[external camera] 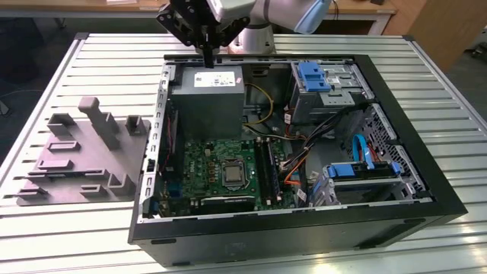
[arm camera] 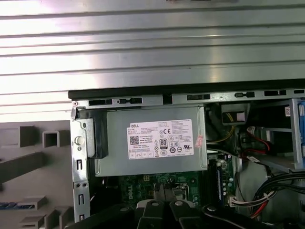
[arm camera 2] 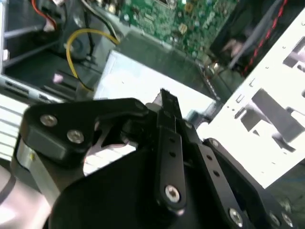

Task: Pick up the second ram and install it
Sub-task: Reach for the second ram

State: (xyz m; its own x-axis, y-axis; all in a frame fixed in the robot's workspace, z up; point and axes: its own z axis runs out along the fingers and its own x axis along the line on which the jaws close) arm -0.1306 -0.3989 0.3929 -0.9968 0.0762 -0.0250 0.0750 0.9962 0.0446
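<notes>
My gripper (external camera: 207, 61) hangs over the rear of the open computer case (external camera: 396, 188), just above the grey power supply (external camera: 207, 97). In both wrist views its fingers look pressed together with nothing visible between them, as at the gripper's tip (arm camera 2: 166, 95) and again at the gripper (arm camera: 161, 187). A dark-blue strip (arm camera: 14, 206), which may be the second ram, lies in the grey fixture (arm camera: 24, 162) beside the case, well away from the gripper. Long black slot rails (external camera: 266, 165) run beside the processor socket (external camera: 230, 171) on the green motherboard.
The grey fixture (external camera: 76, 160) with raised blocks and slots sits on the exterior view's left of the case. Inside the case are a blue drive bracket (external camera: 313, 77), a drive cage (external camera: 364, 174), and loose yellow, orange and black cables (external camera: 293, 154). The slatted metal table (external camera: 441, 97) surrounds everything.
</notes>
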